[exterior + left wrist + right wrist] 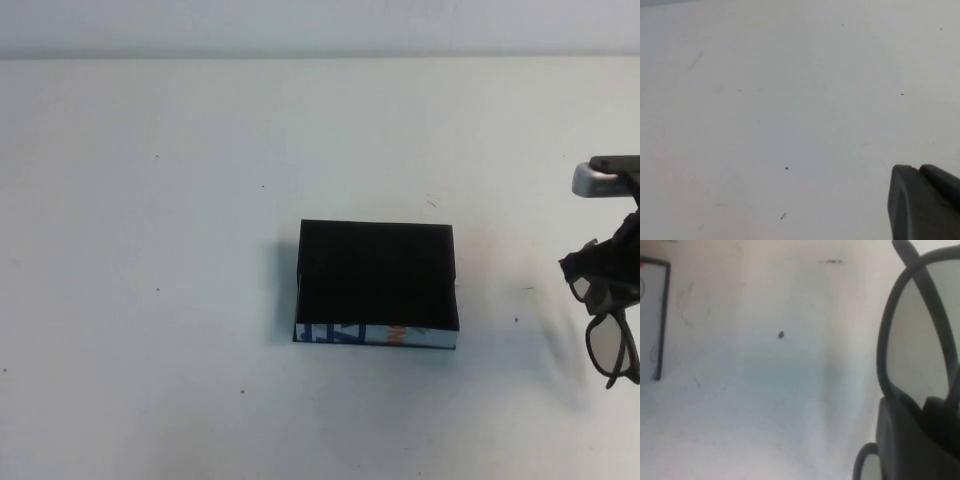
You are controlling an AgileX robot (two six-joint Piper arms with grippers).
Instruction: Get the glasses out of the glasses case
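The glasses case is a shallow black box lying open in the middle of the table, its white lettered wall facing me; nothing shows inside it. My right gripper is at the right edge of the table, well to the right of the case, shut on the dark-framed glasses. The glasses hang from it, one lens lowest, above the table. In the right wrist view the gripper grips the glasses' frame, and a corner of the case shows. My left gripper is shut and empty over bare table, out of the high view.
The white table spreads around the case on all sides. A few small dark specks dot its surface. The table's far edge meets a pale wall at the back.
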